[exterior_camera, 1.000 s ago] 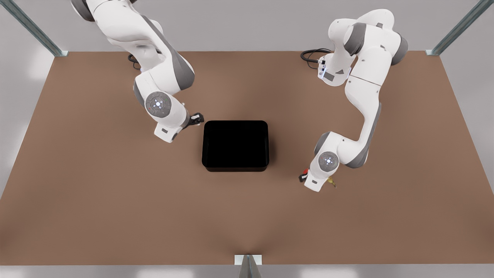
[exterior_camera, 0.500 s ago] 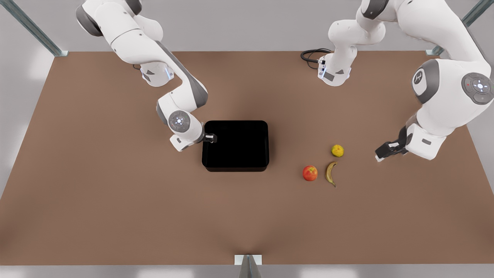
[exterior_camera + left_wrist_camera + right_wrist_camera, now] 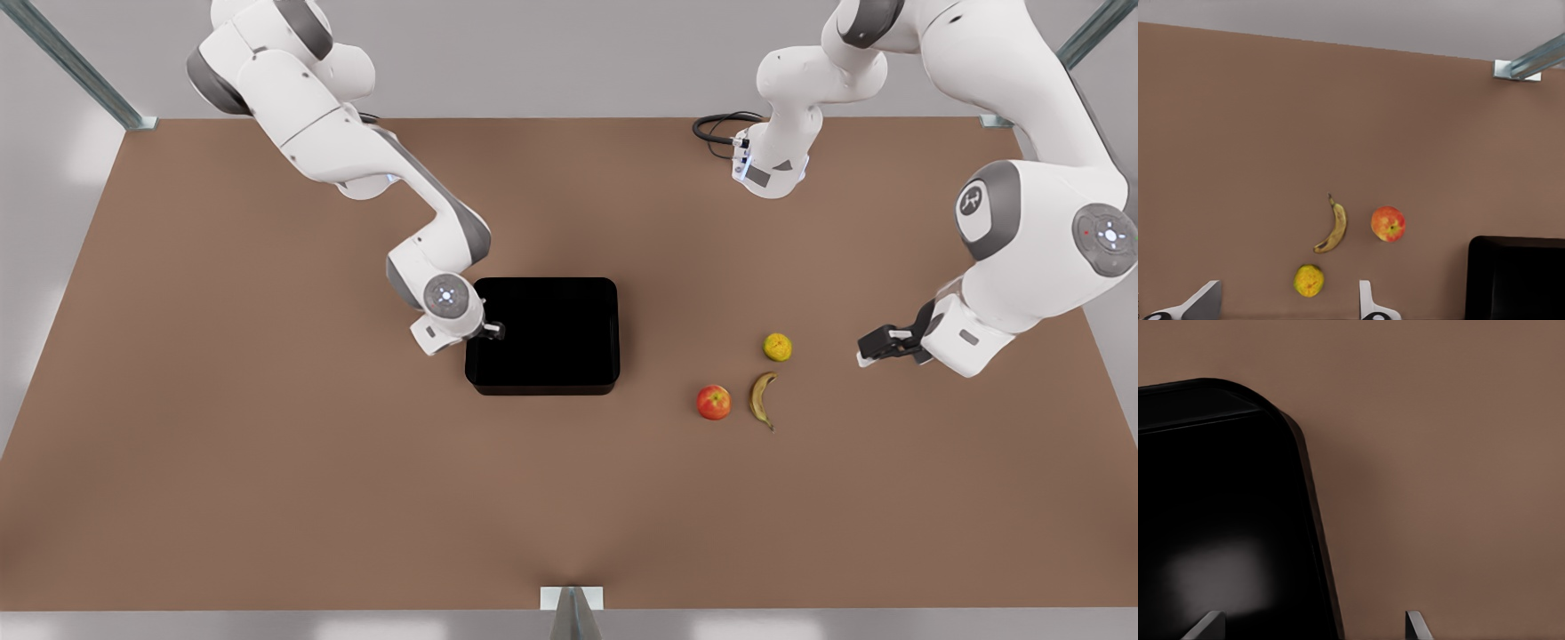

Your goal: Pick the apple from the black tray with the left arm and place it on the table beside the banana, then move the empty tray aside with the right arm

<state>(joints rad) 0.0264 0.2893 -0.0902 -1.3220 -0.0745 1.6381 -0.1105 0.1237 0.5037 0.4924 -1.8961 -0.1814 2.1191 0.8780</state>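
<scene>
Right tool (image 3: 496, 331) low at the black tray (image 3: 542, 388), on the front view's left side of it, right by the wall. Fingers (image 3: 1415, 623) spread wide, one on each side of the tray's wall, nothing pinched between them. In the right wrist view, one rounded corner of the tray close up, shiny and very dark inside, with a soft pale glint on the floor of it.

Left tool (image 3: 867, 348) on the front view's right, up above the counter (image 3: 267, 444), near the fruits but apart from them. Fingers (image 3: 1368, 303) spread wide too, nothing held.

Apple (image 3: 714, 402) out on the brown counter, well apart from the tray, toward the front view's right. Small and round, red all over with a yellow-orange patch, tiny dark stem dimple on top in the left wrist view. Just beside the banana (image 3: 762, 399), on the front view's left of it, a thin gap between the two, not touching.

Banana small, curved, yellow with brown spots and dark tips, flat on the counter. Little round yellow-orange citrus fruit (image 3: 778, 347) just past the banana's far tip, close to the left tool.

Tray flat on the counter near the middle, big next to the fruits, low walls, rounded corners, black all the way through.
</scene>
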